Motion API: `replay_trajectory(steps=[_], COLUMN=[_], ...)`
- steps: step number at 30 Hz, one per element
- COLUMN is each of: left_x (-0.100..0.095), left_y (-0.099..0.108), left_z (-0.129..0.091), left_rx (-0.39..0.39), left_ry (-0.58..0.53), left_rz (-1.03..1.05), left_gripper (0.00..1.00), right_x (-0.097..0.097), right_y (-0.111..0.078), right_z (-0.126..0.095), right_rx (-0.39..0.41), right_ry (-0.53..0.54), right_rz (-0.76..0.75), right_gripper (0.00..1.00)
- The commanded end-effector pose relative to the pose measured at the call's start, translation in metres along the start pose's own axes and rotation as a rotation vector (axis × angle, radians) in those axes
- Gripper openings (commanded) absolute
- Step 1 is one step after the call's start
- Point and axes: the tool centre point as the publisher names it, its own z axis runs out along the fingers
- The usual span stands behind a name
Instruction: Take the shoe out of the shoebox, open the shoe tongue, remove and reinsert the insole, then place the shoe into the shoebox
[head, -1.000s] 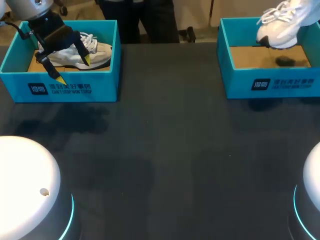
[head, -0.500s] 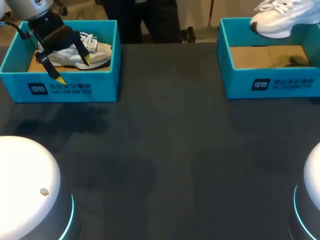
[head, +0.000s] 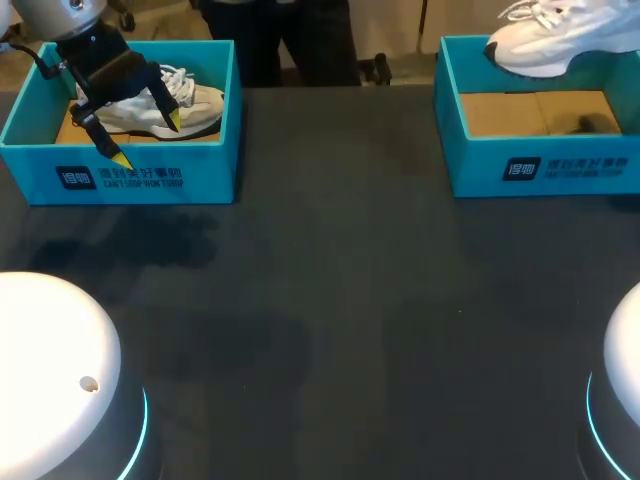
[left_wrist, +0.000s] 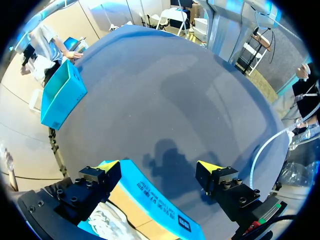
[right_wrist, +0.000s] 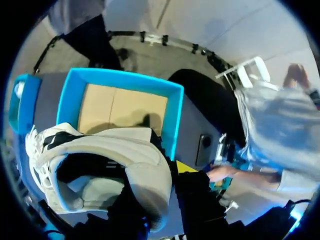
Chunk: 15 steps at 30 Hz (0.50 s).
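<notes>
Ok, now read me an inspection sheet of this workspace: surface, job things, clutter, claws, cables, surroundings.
Surface: dark table, a blue box at each far corner.
Job's things: left shoebox holds a pale shoe; right shoebox shows only its cardboard floor; white shoe held in the air above its far wall.
Clutter: a dark phone-like thing right of the right shoebox.
Claws: left claw open, hanging over the left shoebox's near wall; right claw shut on the white shoe at its heel.
Cables: nothing seen on the table.
Surroundings: a person's hand reaching in at the table's edge, right of the right shoebox.
</notes>
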Motion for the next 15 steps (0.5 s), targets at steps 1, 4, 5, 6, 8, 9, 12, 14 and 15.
replay_trajectory(steps=[1,4,5,6,8,9,12,14,15], left_x=[0.000,0.000,0.000,0.000,0.000,0.000,0.000,0.000,0.000], left_y=[0.000,0.000,0.000,0.000,0.000,0.000,0.000,0.000,0.000], left_z=[0.000,0.000,0.000,0.000,0.000,0.000,0.000,0.000,0.000], left_rx=[-0.001,-0.001,-0.001,-0.001,-0.001,-0.001,-0.001,-0.001,-0.001], left_ry=[0.002,0.002,0.002,0.002,0.002,0.002,0.002,0.002,0.002], left_rz=[0.001,0.001,0.001,0.001,0.001,0.001,0.001,0.001,0.001], left_gripper=[1.00,1.00,1.00,1.00,1.00,1.00,1.00,1.00,1.00], right_x=[0.003,0.004,0.004,0.005,0.007,0.008,0.010,0.011,0.012], right_y=[-0.005,-0.009,-0.011,-0.012,-0.014,-0.014,-0.016,-0.017,-0.018], right_z=[0.015,0.023,0.025,0.026,0.030,0.033,0.041,0.047,0.049], right_rx=[0.004,0.012,0.014,0.013,0.009,0.007,0.022,0.021,0.022], right_ry=[-0.006,-0.022,-0.023,-0.025,-0.030,-0.034,-0.044,-0.033,-0.035], right_rz=[0.073,0.116,0.125,0.125,0.130,0.129,0.145,0.156,0.157], right_gripper=[0.00,0.00,0.00,0.00,0.00,0.00,0.00,0.00,0.00])
